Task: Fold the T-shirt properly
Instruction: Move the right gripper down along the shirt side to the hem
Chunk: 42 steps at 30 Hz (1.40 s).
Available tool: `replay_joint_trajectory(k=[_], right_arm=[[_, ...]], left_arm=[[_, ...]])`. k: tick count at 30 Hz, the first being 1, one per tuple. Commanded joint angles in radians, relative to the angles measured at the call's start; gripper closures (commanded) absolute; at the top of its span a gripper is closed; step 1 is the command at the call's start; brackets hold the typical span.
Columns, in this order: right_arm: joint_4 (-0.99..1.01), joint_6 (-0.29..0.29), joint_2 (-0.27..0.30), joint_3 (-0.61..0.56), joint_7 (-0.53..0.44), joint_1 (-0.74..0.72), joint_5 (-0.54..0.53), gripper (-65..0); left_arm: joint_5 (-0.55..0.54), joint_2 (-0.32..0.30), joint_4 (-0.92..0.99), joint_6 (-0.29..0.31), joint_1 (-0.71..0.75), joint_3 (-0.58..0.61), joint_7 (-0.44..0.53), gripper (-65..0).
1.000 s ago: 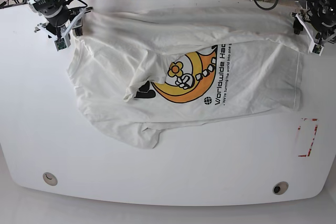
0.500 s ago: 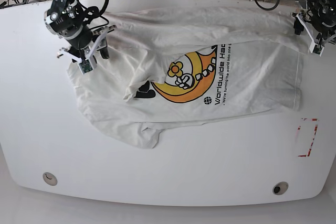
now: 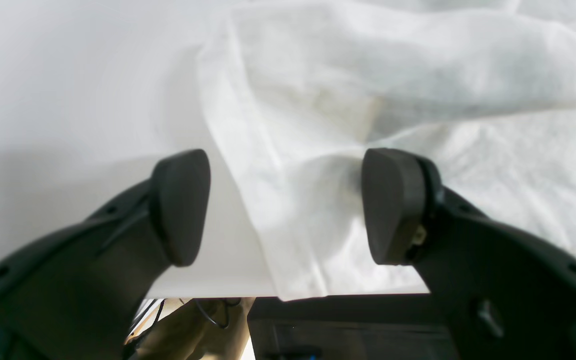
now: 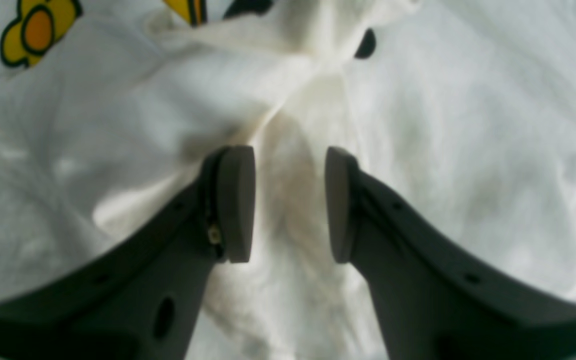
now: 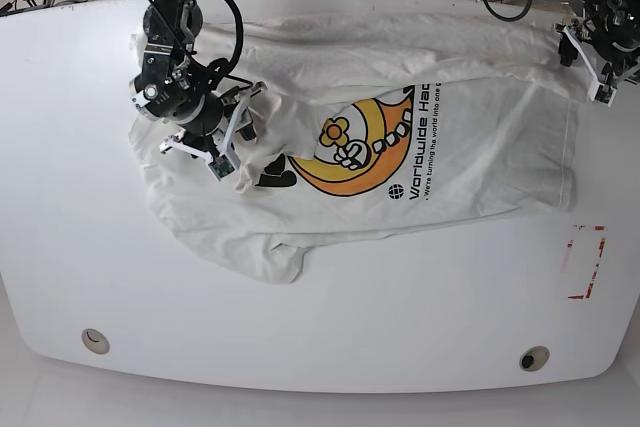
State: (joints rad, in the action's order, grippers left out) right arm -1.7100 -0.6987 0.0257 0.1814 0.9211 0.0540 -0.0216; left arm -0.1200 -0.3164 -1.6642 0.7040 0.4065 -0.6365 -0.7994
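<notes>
The white T-shirt (image 5: 450, 167) lies wrinkled across the far half of the table, with its yellow-orange graphic (image 5: 350, 147) and black lettering facing up and a flap folded over the print's left side. My right gripper (image 5: 245, 119) hovers over that folded left part. In the right wrist view its fingers (image 4: 235, 205) stand a narrow gap apart above rumpled cloth (image 4: 443, 125), gripping nothing. My left gripper (image 5: 592, 69) is at the far right corner. It is wide open (image 3: 288, 207), and the shirt's hem edge (image 3: 278, 210) runs between its fingers, unclamped.
The white table (image 5: 320, 327) has a red tape outline (image 5: 587, 262) near its right edge and two round holes (image 5: 95, 339) (image 5: 533, 358) near the front. Cables lie beyond the far edge. The table's edge shows just below the left gripper (image 3: 208, 285).
My right arm has swung from the far left corner toward the middle and front, onto the shirt's folded left part. The left arm and the shirt have not moved.
</notes>
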Motion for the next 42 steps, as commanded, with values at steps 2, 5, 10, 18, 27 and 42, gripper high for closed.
replay_joint_trajectory(k=[2,5,10,18,27,42], right_arm=[[0.031,0.001,-0.008,-0.03,-0.024,-0.072,-0.01,-22.5],[0.077,0.001,-0.034,-0.036,-0.024,-0.118,-0.004,-22.5],[0.163,0.001,-0.054,-0.038,-0.029,-0.196,-0.004,-22.5],[0.328,0.001,-0.05,-0.033,-0.132,-0.325,-0.004,-22.5],[0.259,0.001,-0.007,-0.032,-0.084,-0.357,-0.015,-22.5],[-0.005,0.001,0.056,0.114,-0.017,-0.228,-0.005,-26.8]], left_arm=[[-0.002,-0.017,-0.018,-0.006,-0.001,-0.01,0.007,-43.9],[-0.002,-0.017,-0.018,-0.006,0.001,-0.012,0.007,-43.9],[-0.002,-0.017,-0.018,-0.006,0.001,-0.012,0.007,-43.9],[-0.004,-0.017,-0.02,-0.006,0.019,-0.01,0.008,-43.9],[-0.005,-0.017,-0.015,-0.006,0.021,-0.006,0.008,-43.9],[-0.027,-0.005,-0.044,-0.006,-0.025,-0.015,0.005,-44.2]])
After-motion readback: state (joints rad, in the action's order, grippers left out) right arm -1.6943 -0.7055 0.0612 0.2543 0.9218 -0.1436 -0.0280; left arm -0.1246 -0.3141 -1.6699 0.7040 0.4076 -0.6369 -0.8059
